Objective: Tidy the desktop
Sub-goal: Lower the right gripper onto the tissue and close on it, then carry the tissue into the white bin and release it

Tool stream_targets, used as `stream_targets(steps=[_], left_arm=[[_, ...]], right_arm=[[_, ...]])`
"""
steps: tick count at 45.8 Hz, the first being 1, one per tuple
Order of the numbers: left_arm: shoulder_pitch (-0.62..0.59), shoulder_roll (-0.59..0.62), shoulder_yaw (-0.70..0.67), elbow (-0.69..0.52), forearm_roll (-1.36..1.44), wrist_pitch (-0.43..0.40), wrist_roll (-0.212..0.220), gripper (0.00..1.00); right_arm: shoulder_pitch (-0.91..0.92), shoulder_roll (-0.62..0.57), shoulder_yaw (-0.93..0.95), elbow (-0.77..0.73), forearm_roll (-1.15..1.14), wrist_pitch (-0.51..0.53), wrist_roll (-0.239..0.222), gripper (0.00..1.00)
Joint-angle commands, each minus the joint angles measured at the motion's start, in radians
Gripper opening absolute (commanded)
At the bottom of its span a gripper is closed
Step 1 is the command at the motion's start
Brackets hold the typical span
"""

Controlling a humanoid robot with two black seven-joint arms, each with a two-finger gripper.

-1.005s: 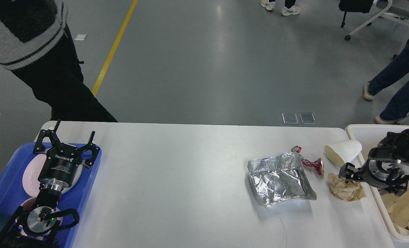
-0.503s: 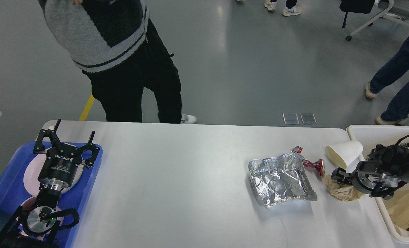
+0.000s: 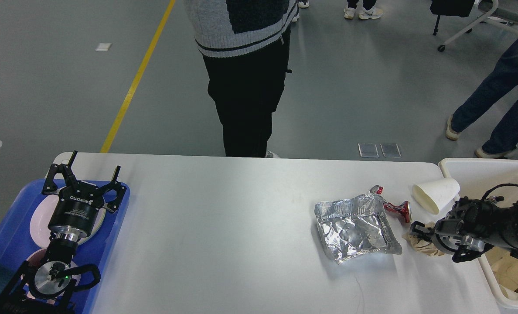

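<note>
The desktop [image 3: 241,226] is a wide white tabletop. On its right part lie a crumpled silver foil bag [image 3: 355,229], a crushed red can [image 3: 395,207], a white paper cup [image 3: 435,193] on its side and a crumpled brown paper wad [image 3: 419,245]. My right gripper [image 3: 419,232] sits low over the wad and covers most of it; its dark fingers are seen end-on, so I cannot make out their state. At the far left my left gripper [image 3: 94,168] hangs open over the tray, holding nothing.
A blue tray [image 3: 110,244] with pink-white plates [image 3: 36,218] sits at the left edge. A deep white bin [image 3: 481,168] with brown paper waste stands off the right end. A person [image 3: 246,87] stands close behind the far edge, and more legs show at back right.
My right gripper has moved left and down from the bin's edge onto the brown paper wad. The person behind the table walked from left to middle. The left arm stayed still.
</note>
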Motion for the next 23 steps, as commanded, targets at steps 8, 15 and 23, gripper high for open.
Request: stream_targets(steps=[8, 15, 23], left_arm=[[0.000, -0.001, 0.000, 0.000, 0.001, 0.000, 0.000, 0.96], [0.000, -0.001, 0.000, 0.000, 0.001, 0.000, 0.000, 0.96], [0.002, -0.001, 0.000, 0.000, 0.001, 0.000, 0.000, 0.96]], right_arm=[[0.021, -0.005, 0.005, 0.010, 0.088, 0.003, -0.003, 0.00], [0.052, -0.034, 0.003, 0.022, 0.088, 0.022, -0.003, 0.00], [0.168, -0.133, -0.011, 0.137, 0.084, 0.056, -0.002, 0.00]])
